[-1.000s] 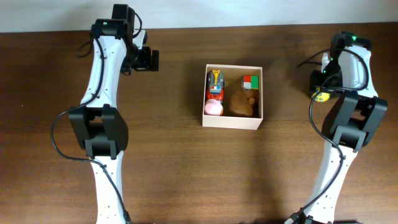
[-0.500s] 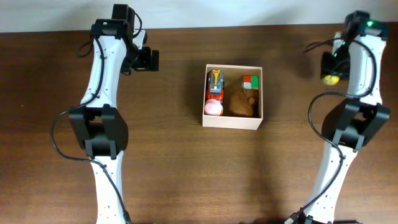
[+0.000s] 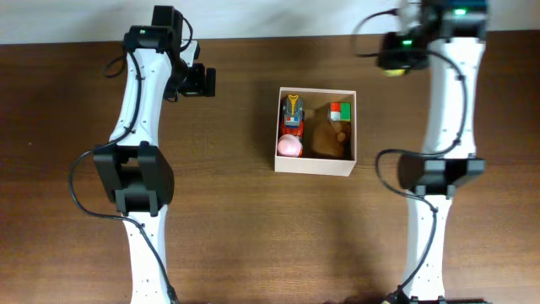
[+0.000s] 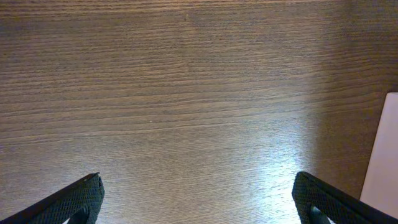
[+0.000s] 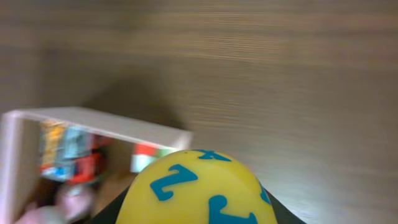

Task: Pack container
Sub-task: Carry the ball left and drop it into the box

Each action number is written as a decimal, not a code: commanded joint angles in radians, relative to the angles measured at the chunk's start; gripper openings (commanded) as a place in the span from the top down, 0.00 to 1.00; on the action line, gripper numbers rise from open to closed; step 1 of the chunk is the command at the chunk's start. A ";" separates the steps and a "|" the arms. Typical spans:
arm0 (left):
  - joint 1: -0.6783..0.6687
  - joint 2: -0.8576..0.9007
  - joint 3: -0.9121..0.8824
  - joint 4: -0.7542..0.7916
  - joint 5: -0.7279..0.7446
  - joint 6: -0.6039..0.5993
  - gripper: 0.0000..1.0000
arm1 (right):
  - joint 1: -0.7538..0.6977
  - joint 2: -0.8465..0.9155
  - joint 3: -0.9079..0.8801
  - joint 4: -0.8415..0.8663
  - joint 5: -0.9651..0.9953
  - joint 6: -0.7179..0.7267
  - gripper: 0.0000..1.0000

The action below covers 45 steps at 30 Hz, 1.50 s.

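Note:
The container (image 3: 316, 166), a white-walled square box, sits mid-table and holds a red toy car (image 3: 292, 116), a pink ball (image 3: 289, 146), a brown plush (image 3: 329, 140) and a red-green cube (image 3: 340, 111). My right gripper (image 3: 395, 61) hovers beyond the box's far right corner, shut on a yellow ball (image 5: 198, 190) with blue letters. In the right wrist view the container (image 5: 112, 121) lies to the lower left, blurred. My left gripper (image 3: 199, 82) stands open over bare table, left of the box. Its fingertips (image 4: 84, 196) are far apart with nothing between them.
Dark wooden tabletop surrounds the box. The container's white wall (image 4: 382, 162) shows at the right edge of the left wrist view. Both arm columns rise from the near side of the table, left and right of the box.
My right arm has swung left and away, from the far right of the table towards the box's far right corner, with the yellow ball in its jaws. The left arm stayed still.

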 commanded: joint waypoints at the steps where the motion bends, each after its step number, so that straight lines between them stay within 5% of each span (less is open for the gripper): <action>1: 0.001 -0.015 0.021 0.000 -0.001 -0.010 0.01 | 0.100 -0.050 0.018 -0.006 -0.032 0.039 0.55; 17: 0.001 -0.015 0.021 0.000 -0.001 -0.010 0.01 | 0.273 -0.050 -0.060 -0.006 -0.020 0.042 0.54; 27: 0.001 -0.015 0.021 0.000 -0.001 -0.010 0.01 | 0.273 -0.050 -0.263 0.010 -0.019 0.029 0.45; 34: 0.001 -0.015 0.021 -0.001 -0.001 -0.010 0.01 | 0.272 -0.050 -0.269 0.032 -0.019 0.025 0.29; 45: 0.001 -0.015 0.021 0.000 -0.001 -0.010 0.01 | 0.272 -0.050 -0.269 0.032 0.029 0.021 0.21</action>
